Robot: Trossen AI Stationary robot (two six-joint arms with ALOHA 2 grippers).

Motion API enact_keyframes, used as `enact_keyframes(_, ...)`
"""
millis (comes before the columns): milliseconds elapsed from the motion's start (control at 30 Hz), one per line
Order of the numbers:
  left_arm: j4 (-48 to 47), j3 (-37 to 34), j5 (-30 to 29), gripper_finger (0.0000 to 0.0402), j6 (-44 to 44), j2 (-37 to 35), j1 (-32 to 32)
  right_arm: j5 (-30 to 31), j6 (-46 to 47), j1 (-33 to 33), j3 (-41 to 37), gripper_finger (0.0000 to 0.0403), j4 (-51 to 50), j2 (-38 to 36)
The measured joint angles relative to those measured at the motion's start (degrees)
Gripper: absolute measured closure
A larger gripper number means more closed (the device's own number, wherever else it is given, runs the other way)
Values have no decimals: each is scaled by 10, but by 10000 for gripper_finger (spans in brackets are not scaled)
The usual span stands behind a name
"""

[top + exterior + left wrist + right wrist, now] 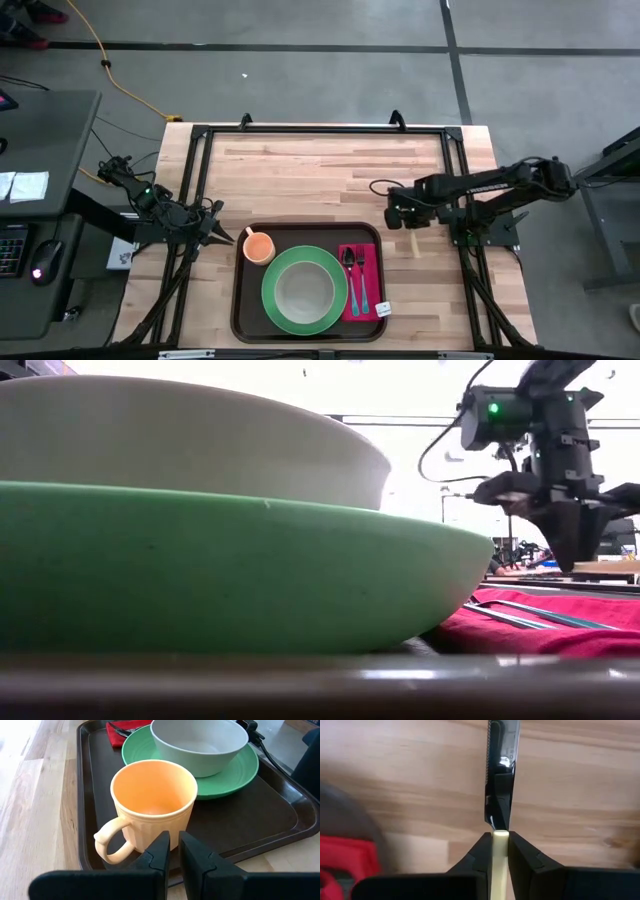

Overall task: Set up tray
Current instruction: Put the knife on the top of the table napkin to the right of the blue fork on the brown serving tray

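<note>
Tray (308, 325), big and dark brown, sits on the wooden table (320, 170) at the near edge. On it are a green plate (272, 302) with a pale bowl (305, 290), an orange mug (259, 246), and a red napkin (371, 262) with a fork (351, 280) and spoon (362, 280). Just beside the mug, the left gripper (174, 845) has its jaws almost together with a thin gap, holding nothing. Off the tray, over bare wood by the napkin, the right gripper (500, 836) pinches a knife (501, 765) by its cream handle.
</note>
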Motion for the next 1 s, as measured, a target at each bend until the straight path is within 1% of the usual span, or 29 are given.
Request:
enact_keyframes(233, 0, 0, 0, 330, 2, 0, 0, 1, 36, 35, 34, 366, -2, 0)
enact_keyframes(500, 0, 0, -1, 330, 2, 0, 0, 1, 101, 93, 49, 373, 4, 0)
enact_keyframes(767, 0, 0, -3, 330, 2, 0, 0, 4, 160, 140, 72, 369, 20, 2)
enact_keyframes(867, 0, 0, -3, 330, 2, 0, 0, 8, 175, 155, 81, 372, 26, 15)
enact_keyframes(1000, 0, 0, -3, 330, 2, 0, 0, 8, 183, 172, 97, 371, 59, 48)
